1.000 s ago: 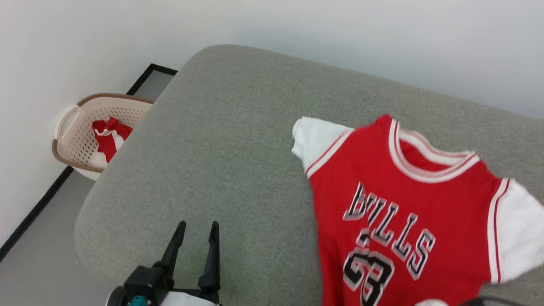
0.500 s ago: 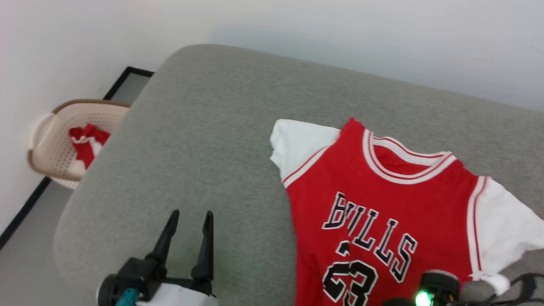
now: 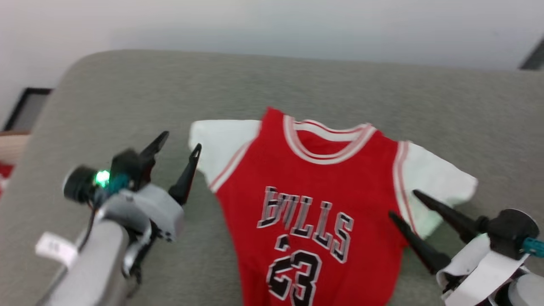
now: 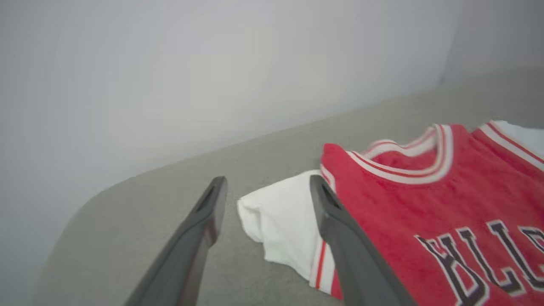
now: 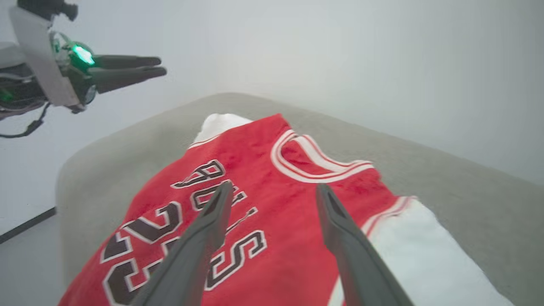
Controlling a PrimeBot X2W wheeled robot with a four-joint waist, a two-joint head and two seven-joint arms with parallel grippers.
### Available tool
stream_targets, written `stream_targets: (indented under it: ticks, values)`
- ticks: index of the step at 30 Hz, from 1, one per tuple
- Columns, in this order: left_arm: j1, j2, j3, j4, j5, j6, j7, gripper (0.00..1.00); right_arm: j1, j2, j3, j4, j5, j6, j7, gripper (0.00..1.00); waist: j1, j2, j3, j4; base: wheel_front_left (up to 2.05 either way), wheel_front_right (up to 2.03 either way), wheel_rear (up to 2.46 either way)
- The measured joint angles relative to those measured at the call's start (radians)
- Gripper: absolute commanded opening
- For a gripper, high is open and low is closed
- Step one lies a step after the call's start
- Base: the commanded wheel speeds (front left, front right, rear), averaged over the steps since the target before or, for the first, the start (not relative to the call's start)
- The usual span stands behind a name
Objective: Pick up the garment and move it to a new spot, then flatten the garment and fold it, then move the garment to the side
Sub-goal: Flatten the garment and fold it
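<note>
The garment (image 3: 314,178), a red jersey T-shirt with white sleeves and black lettering, lies spread face up on the grey cushion (image 3: 297,85). My left gripper (image 3: 178,142) hovers open just left of the shirt's left white sleeve (image 3: 216,142); the left wrist view shows that sleeve (image 4: 282,221) between and beyond the fingers. My right gripper (image 3: 401,205) is open by the right sleeve (image 3: 437,182), its fingers above the shirt's right side (image 5: 272,238). The left gripper (image 5: 127,70) also shows in the right wrist view.
The grey cushion runs wide with bare fabric behind and to the left of the shirt. A pale wall (image 3: 272,25) stands behind it. At the far left edge part of a beige basket (image 3: 8,146) with red cloth peeks in.
The head camera has swung, so the shirt now sits in the middle. My left gripper has risen and come up beside the left sleeve. The right gripper has come into view by the right sleeve.
</note>
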Motion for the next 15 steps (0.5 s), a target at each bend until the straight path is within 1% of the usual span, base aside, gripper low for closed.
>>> stream_targets:
  ticks: [2,5,9,10,13,15]
  values:
    - [-0.077,0.072,-0.088,0.047,-0.065,-0.002,0.068,1.0,0.051,0.058,-0.104,0.032,-0.028,0.0,-0.003,1.0,0.0,0.0,0.011,-0.041,0.0,0.0,0.0]
    - [-0.195,0.173,-0.198,0.109,-0.22,-0.002,0.179,1.0,0.109,0.162,-0.248,0.037,-0.087,0.0,-0.004,1.0,0.0,0.0,0.03,-0.104,0.0,0.0,0.0]
    - [-0.341,0.288,-0.32,0.176,-0.396,-0.002,0.319,1.0,0.165,0.26,-0.355,0.019,-0.146,0.0,-0.005,1.0,0.0,0.0,0.057,-0.188,0.0,0.0,0.0]
    - [-0.37,0.31,-0.343,0.195,-0.431,-0.002,0.355,1.0,0.169,0.277,-0.372,0.014,-0.155,0.0,-0.005,1.0,0.0,0.0,0.065,-0.208,0.0,0.0,0.0]
    - [-0.45,0.351,-0.395,0.274,-0.519,-0.002,0.486,1.0,0.183,0.313,-0.409,0.003,-0.177,0.0,-0.005,1.0,0.0,0.0,0.088,-0.268,0.0,0.0,0.0]
    - [-0.493,0.361,-0.427,0.317,-0.582,-0.002,0.575,1.0,0.184,0.325,-0.419,-0.003,-0.183,0.0,-0.005,1.0,0.0,0.0,0.104,-0.304,0.0,0.0,0.0]
